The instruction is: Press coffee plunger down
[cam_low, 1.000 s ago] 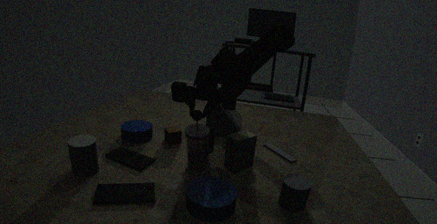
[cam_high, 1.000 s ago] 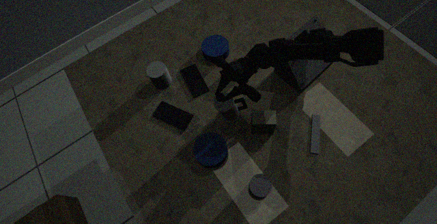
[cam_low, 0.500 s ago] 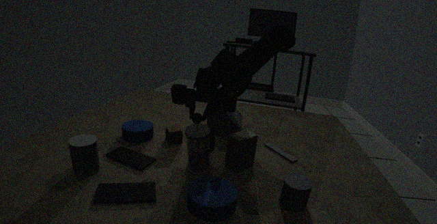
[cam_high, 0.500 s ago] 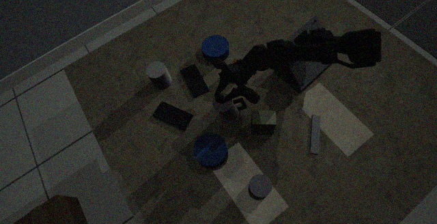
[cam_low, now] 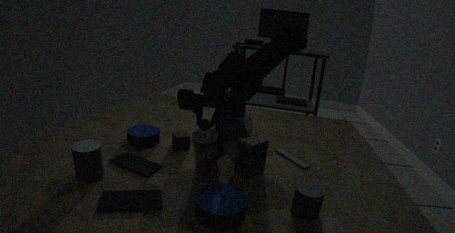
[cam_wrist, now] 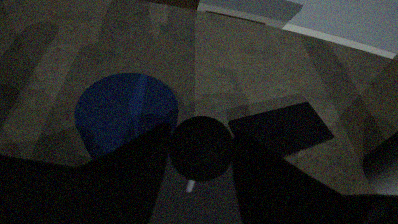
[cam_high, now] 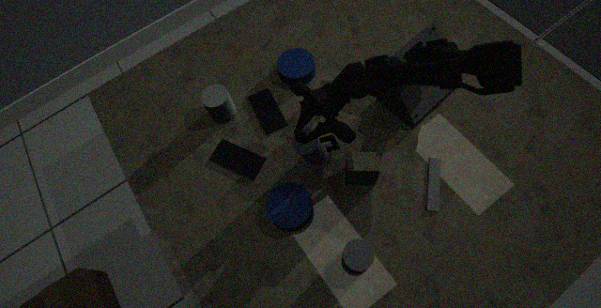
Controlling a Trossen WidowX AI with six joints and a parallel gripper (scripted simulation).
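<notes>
The coffee press (cam_high: 310, 151) (cam_low: 206, 156) stands upright on the table, its square handle (cam_high: 331, 143) on the side toward the box. The round black plunger knob (cam_low: 204, 124) (cam_wrist: 201, 148) is just above the lid, with a short piece of pale rod (cam_wrist: 190, 186) showing below it in the wrist view. My gripper (cam_low: 204, 122) (cam_wrist: 202, 136) is over the press and shut on the knob, one dark finger on each side. The scene is very dark, and the finger contact is hard to see in the top and exterior views.
A box (cam_high: 363, 162) (cam_low: 251, 156) stands close beside the press. Blue discs (cam_high: 288, 206) (cam_low: 143, 135), dark slabs (cam_high: 238, 159) (cam_low: 130, 200), a white cylinder (cam_high: 217, 101) (cam_low: 87, 160), a grey cylinder (cam_high: 358, 255) (cam_low: 308, 199) and a flat bar (cam_high: 434, 184) (cam_low: 292, 158) lie around.
</notes>
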